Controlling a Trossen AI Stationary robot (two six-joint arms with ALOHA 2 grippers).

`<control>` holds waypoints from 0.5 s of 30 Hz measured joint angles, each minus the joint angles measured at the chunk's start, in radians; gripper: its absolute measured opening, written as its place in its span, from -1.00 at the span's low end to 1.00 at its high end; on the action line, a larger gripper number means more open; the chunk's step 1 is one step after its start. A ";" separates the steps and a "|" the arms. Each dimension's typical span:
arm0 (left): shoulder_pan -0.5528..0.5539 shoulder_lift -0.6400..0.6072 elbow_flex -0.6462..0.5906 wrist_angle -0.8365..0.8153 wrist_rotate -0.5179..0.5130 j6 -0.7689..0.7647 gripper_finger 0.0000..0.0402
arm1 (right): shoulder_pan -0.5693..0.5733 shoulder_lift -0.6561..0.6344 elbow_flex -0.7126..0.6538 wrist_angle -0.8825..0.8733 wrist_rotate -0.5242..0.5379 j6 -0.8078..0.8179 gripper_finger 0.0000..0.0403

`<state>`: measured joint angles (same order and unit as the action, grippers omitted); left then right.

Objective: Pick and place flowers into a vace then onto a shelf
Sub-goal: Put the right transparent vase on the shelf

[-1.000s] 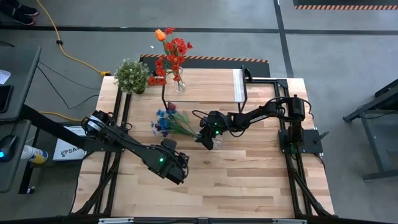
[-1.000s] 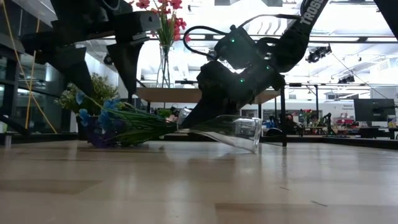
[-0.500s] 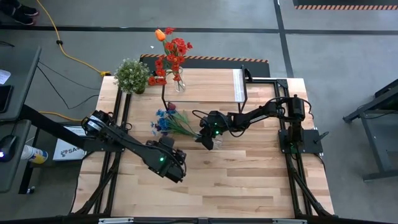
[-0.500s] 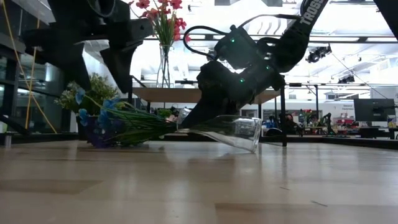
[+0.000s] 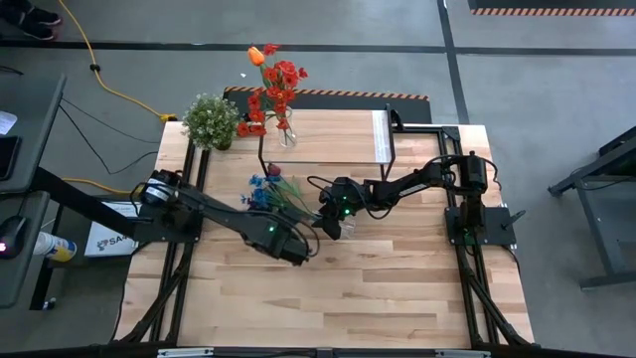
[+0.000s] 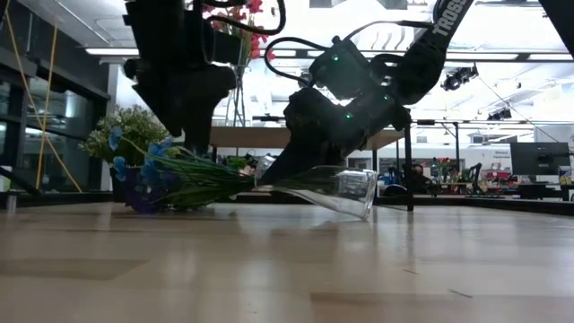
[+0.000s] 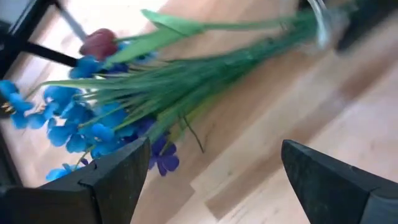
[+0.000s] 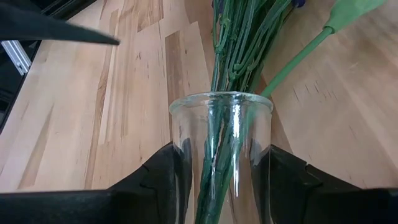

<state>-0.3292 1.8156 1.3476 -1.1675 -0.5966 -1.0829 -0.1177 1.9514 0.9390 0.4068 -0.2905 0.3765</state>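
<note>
So the right end effector (image 5: 336, 221) is clamped around a clear glass vase (image 6: 332, 187) that's lying tipped on its side near the middle of the bench (image 5: 397, 298), one dark finger on each side of the glass, with the mouth pointing toward 9 o'clock in the overhead view. A bunch of flowers (image 5: 273, 197) is already stuck in it: green stems run inside the glass, and the blue and purple heads (image 7: 81, 121) plus a dark red rosebud (image 7: 98, 43) fan out flat on the wood.

The left end effector (image 5: 291, 247) is sitting just at 7 o'clock of the vase mouth, right by the stems, fingers (image 7: 112, 171) spread wide and holding nothing.

Over at 12 o'clock there's the shelf (image 5: 328, 134) with its light plank top, and a second vase (image 5: 285, 129) stands upright on its left end holding red flowers and an orange tulip (image 5: 256, 56). A bushy pale-green potted plant (image 5: 211, 120) sits at the bench's corner, around 10 o'clock.
</note>
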 joint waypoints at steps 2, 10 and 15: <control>-0.004 0.000 0.000 0.001 0.026 0.059 0.95 | 0.000 0.000 0.000 0.001 0.000 -0.002 -0.15; -0.011 0.000 0.000 0.025 0.013 0.086 0.95 | 0.000 0.000 0.000 0.001 0.000 -0.003 -0.15; -0.011 0.000 0.000 0.067 0.003 0.090 0.95 | 0.000 0.000 0.000 0.000 0.000 -0.001 -0.15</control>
<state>-0.3405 1.8156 1.3476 -1.1003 -0.5938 -0.9934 -0.1180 1.9514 0.9390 0.4066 -0.2905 0.3752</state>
